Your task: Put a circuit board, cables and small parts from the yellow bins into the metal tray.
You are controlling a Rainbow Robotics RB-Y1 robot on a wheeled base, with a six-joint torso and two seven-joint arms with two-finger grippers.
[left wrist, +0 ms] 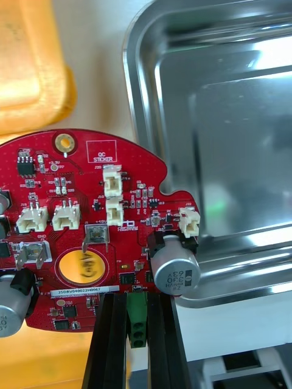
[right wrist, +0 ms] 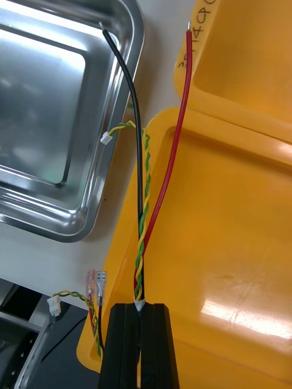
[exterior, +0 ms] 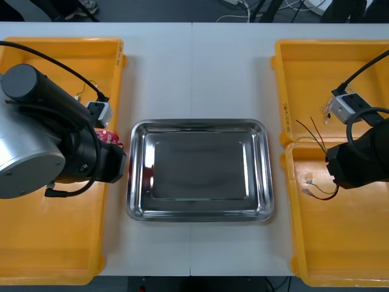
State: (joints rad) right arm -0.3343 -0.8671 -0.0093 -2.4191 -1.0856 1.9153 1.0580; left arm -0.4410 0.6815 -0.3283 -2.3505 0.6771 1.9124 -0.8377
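A round red circuit board (left wrist: 91,225) is held by its green terminal block, with my left gripper (left wrist: 137,299) shut on it beside the metal tray's (left wrist: 225,121) left rim. From the front, the board (exterior: 108,139) peeks out under the left arm, over the left bins' inner edge. My right gripper (right wrist: 140,306) is shut on a red and yellow cable (right wrist: 146,213) whose red, black and twisted yellow-green wires reach toward the tray's (right wrist: 73,152) right rim. Its strands (exterior: 313,135) lie over the right bins, just left of the right arm (exterior: 358,161).
The bare, shiny tray (exterior: 197,216) sits mid-table. Two yellow bins (exterior: 61,55) stand at the left and two more (exterior: 331,67) at the right. A loose end with small connectors (right wrist: 94,292) hangs by the right fingers. Shoes show beyond the far edge.
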